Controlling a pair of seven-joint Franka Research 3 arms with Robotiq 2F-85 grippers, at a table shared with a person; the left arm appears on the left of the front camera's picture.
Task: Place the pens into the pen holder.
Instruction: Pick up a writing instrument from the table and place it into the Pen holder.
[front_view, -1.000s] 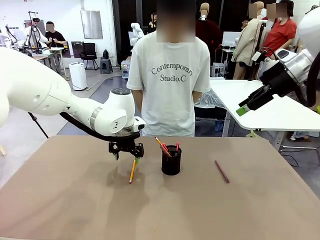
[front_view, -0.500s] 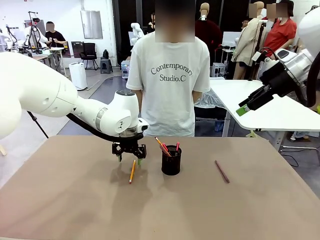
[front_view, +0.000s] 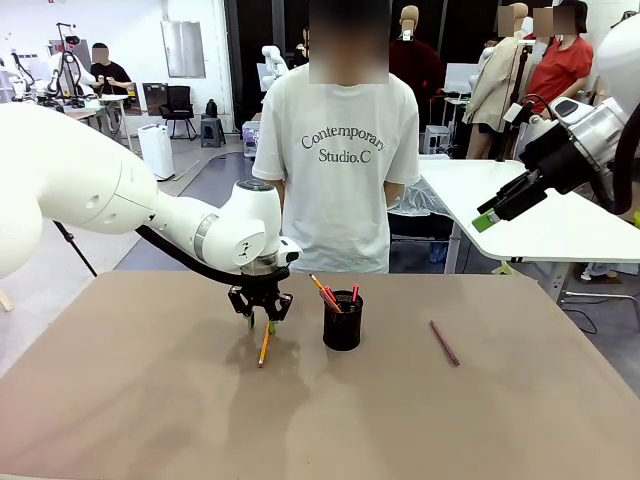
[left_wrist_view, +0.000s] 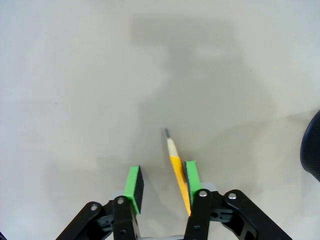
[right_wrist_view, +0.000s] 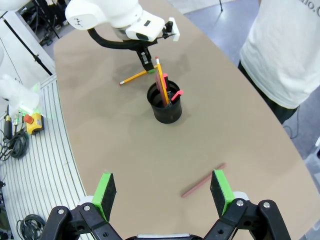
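Note:
A yellow-orange pencil (front_view: 264, 346) (left_wrist_view: 175, 162) (right_wrist_view: 132, 77) lies flat on the brown table, left of the black mesh pen holder (front_view: 342, 325) (right_wrist_view: 167, 107). My left gripper (front_view: 260, 318) (left_wrist_view: 162, 175) is down at the table, its fingers astride the pencil's far end. The pencil rests against one green pad, with a gap to the other. Several pens (front_view: 328, 293) stand in the holder. A dark maroon pen (front_view: 444, 342) (right_wrist_view: 202, 180) lies to the holder's right. My right gripper (front_view: 485, 215) (right_wrist_view: 162, 187) hangs open, high at the right.
A person in a white T-shirt (front_view: 345, 150) stands at the far edge of the table, hands out of sight. A white table (front_view: 530, 215) stands behind at the right. The holder's dark edge (left_wrist_view: 312, 150) shows beside my left gripper.
My left gripper has come down over the pencil's far end and its fingers have narrowed around it. The right arm, the holder and the maroon pen have not moved.

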